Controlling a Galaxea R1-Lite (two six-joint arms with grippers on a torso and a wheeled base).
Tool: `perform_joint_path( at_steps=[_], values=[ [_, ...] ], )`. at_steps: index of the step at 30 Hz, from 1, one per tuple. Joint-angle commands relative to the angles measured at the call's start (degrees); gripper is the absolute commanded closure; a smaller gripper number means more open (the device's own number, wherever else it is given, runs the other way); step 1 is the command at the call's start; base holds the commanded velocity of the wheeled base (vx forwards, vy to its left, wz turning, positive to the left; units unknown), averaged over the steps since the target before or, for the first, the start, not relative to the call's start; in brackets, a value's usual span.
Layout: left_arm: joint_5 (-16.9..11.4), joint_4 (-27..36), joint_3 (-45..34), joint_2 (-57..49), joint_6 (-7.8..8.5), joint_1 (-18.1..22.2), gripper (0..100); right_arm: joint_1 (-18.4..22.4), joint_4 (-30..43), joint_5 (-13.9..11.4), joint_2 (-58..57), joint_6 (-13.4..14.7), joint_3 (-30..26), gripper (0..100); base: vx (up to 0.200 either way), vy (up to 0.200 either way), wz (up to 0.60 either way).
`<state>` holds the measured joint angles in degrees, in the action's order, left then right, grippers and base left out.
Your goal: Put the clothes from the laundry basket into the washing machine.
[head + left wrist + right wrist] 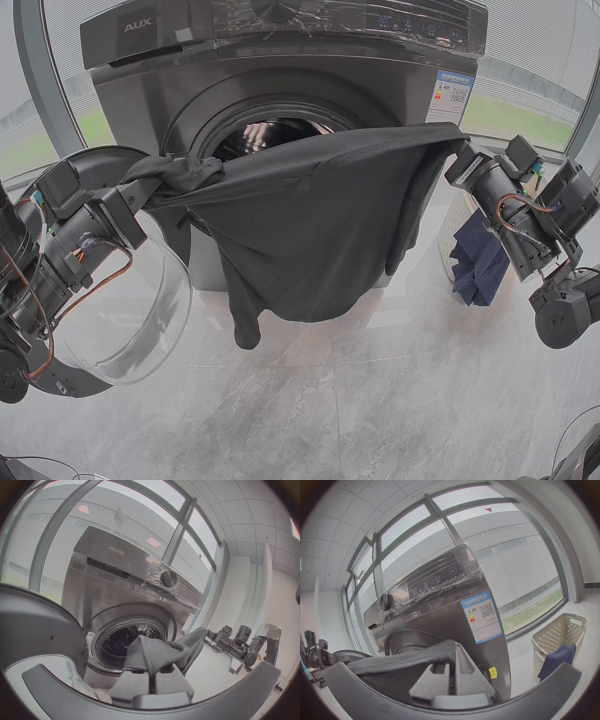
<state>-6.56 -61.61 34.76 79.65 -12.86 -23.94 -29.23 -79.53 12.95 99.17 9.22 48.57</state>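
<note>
Clear plastic in a grey rim: the door [125,325] of the washing machine [281,69] stands swung open at far left. Beside it, the left gripper [147,187] has its fingers pressed together on a bunched end of the dark garment [312,231]. From there the garment is stretched sideways, its upper edge taut and its body hanging free above the floor. The long axis runs left to right, straight across the drum opening [269,134], which lies directly behind the cloth, away from the robot. The right gripper [459,156] pinches the opposite edge, out past the opening's right rim.

Assessment: the held span looks wider than the opening, so the ends likely must draw together before going forward. The left gripper sits nearer the rim and seems better placed to lead.

Far right, the laundry basket [565,630] stands on the floor with a blue garment [478,262] draped over its rim.
</note>
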Motion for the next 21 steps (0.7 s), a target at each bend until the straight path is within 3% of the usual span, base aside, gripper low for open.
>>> perform_joint_path(
  at_steps=[1,9,21],
  values=[
    [0.1,0.0,0.0,-0.5,0.03,-0.1,100,-0.1,-0.1,0.2,0.0,0.0,0.8,100,0.0,0.0,0.0],
    [-2.1,0.1,-1.6,-0.1,0.03,-0.1,100,-1.7,0.0,0.0,0.2,0.0,-1.9,100,0.0,0.0,0.0],
    [-1.4,0.1,-2.9,1.3,0.38,-1.8,100,-2.8,0.1,-0.3,-0.2,0.0,-5.1,100,0.0,0.0,0.0]
  ],
)
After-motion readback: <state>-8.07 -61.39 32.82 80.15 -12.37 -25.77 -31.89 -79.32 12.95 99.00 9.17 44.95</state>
